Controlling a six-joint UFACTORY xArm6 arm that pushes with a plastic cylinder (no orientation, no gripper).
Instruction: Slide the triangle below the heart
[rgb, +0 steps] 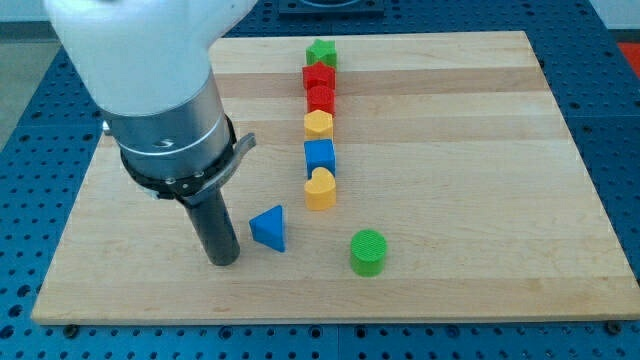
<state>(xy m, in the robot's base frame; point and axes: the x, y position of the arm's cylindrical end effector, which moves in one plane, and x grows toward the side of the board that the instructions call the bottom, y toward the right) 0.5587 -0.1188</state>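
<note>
A blue triangle (269, 228) lies on the wooden board (470, 200), below and left of a yellow heart (320, 188). The heart is the lowest block in a column of blocks near the middle. My tip (224, 260) rests on the board just left of the triangle, with a small gap between them. The arm's wide body hides the board's upper left part.
Above the heart the column holds a blue cube (319, 156), a yellow hexagon (318, 124), two red blocks (319, 87) and a green star (321, 53) at the top. A green cylinder (368, 251) stands to the lower right of the heart.
</note>
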